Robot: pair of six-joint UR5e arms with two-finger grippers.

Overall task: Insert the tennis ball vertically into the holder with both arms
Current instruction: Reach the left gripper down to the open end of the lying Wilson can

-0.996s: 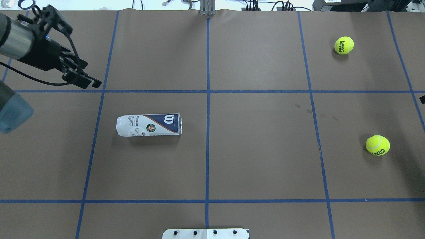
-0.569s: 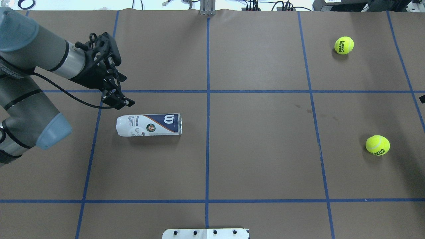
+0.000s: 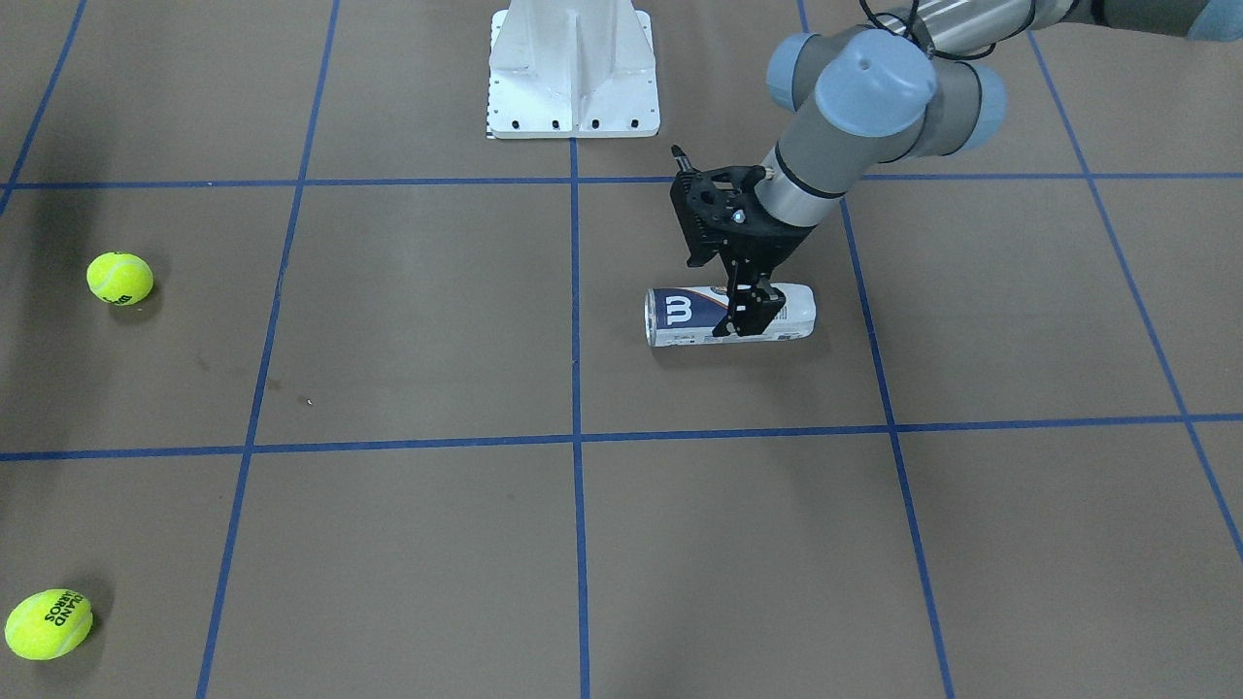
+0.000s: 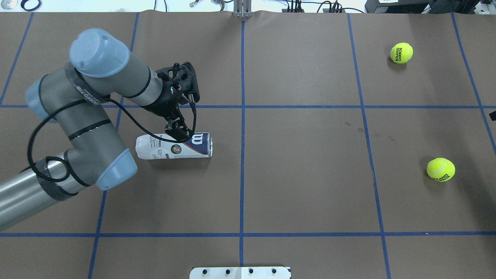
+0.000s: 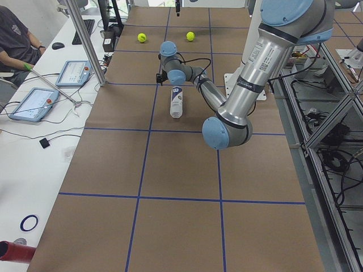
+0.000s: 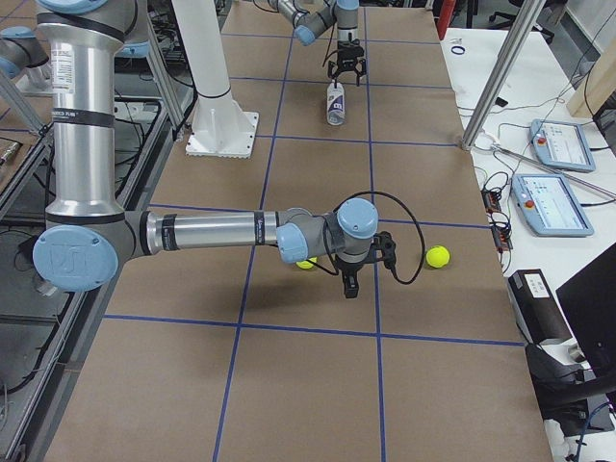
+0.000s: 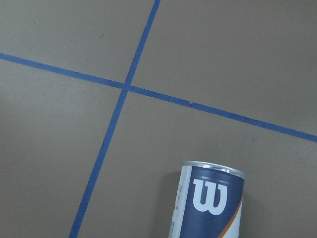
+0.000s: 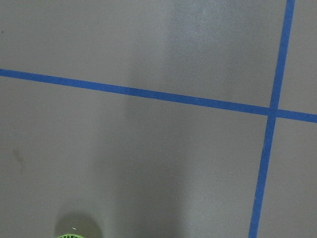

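Note:
The holder (image 4: 166, 147) lies on its side left of the table's middle, its open metal rim toward the centre. It also shows in the front view (image 3: 680, 316) and the left wrist view (image 7: 210, 203). My left gripper (image 4: 180, 133) hangs point-down just over the holder's middle (image 3: 748, 316); from the right side view (image 6: 346, 72) its fingers look spread and empty. Two tennis balls (image 4: 401, 52) (image 4: 440, 169) lie at the far right. My right gripper (image 6: 348, 284) hovers low between them; it is open. The top of one ball (image 8: 74, 236) shows in the right wrist view.
The white pedestal base (image 3: 573, 68) stands at the table's near middle edge on the robot's side. Blue tape lines mark the brown table cover into squares. Tablets and cables (image 6: 549, 164) lie beyond the table's far edge.
My left arm has swung in from the table's far left corner toward the centre and down, bringing its gripper over the holder. The holder and both balls have not moved.

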